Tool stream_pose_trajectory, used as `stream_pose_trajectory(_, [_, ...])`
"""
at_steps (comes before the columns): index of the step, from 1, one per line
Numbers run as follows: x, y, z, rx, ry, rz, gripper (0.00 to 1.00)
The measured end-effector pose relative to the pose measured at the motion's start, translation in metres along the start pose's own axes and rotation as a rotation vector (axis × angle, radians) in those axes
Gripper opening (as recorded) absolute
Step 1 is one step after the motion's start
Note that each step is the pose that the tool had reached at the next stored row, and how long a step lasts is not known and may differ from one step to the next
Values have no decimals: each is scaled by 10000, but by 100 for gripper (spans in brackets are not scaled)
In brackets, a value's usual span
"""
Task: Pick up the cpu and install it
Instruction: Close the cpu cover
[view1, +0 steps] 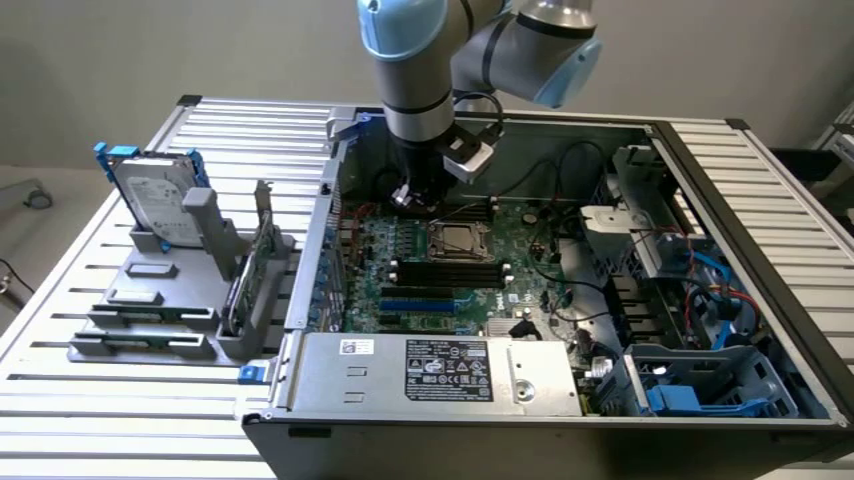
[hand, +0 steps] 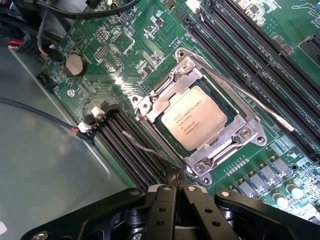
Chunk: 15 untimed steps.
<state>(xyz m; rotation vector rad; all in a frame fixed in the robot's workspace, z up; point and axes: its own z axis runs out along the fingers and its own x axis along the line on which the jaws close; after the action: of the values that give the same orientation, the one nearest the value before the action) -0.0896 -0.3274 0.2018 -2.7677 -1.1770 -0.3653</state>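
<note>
The cpu (hand: 194, 118), a small square chip with a dull silver top and printed text, lies flat inside the metal-framed socket (hand: 150, 107) on the green motherboard (hand: 135, 40). In the exterior view the cpu (view1: 457, 240) sits mid-board. My gripper (hand: 175, 176) is shut, its two black fingers pressed together with nothing between them. Their tips are just beside the socket's frame, close to a thin wire lever (hand: 145, 146). In the exterior view my gripper (view1: 411, 203) hangs low over the board, just to the exterior view's left of the socket.
The open computer case (view1: 747, 200) surrounds the board. Black memory slots (view1: 451, 272), a power supply (view1: 447, 370), cables and blue drive bays (view1: 694, 385) lie around it. A silver hard drive (view1: 154, 195) with blue rails stands in a grey fixture (view1: 147, 320) on the slatted table.
</note>
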Motion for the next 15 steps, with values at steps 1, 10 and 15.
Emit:
stream_pose_trajectory(1, [4, -2, 2, -4, -4, 6, 11])
stream_pose_trajectory(10, [16, 3, 23, -55, -50, 56, 11])
stream_pose_trajectory(15, [26, 5, 39, -86, -76, 72, 11])
